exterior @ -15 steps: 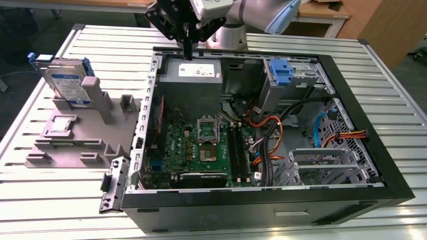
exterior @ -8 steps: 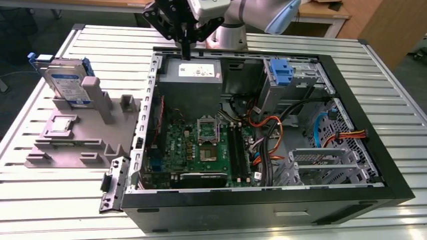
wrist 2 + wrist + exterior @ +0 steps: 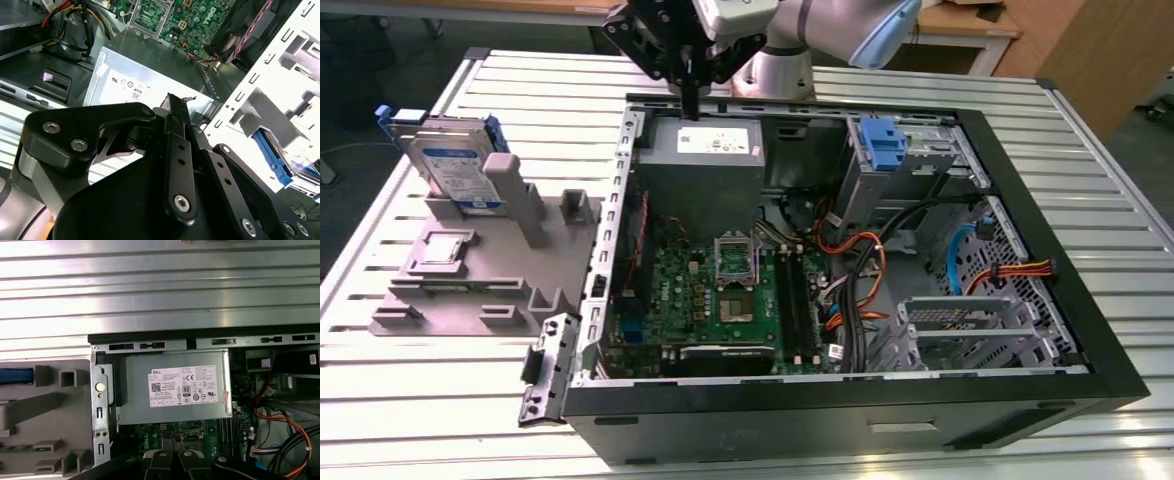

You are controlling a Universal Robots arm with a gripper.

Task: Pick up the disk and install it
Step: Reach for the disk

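From my station, the biggest thing in the exterior view is the slatted metal table (image 3: 1101,200). Lying on it, side panel off, is a black desktop computer case (image 3: 854,415). The arm comes in over the case's far edge.

Just beside the case, toward the exterior view's left, a grey moulded fixture (image 3: 460,290) sits on the slats. Inside the case I can see the green motherboard (image 3: 720,300). The grey power supply (image 3: 707,150) sits against the far wall, its white label plain in the first wrist view (image 3: 172,390). A drive bay with a blue bracket (image 3: 881,140) sits farther toward the exterior view's right, with orange and black cables (image 3: 854,270) looping beneath it.

The disk (image 3: 454,160) stands upright on edge in the fixture's far corner, silver with a white-and-blue label and a blue frame. It is outside the case and well apart from the claw.

The gripper (image 3: 691,108) hangs above the power supply, pointing down at it. In the second wrist view (image 3: 175,102) I see its black fingers (image 3: 172,127) pressed together with nothing between them.
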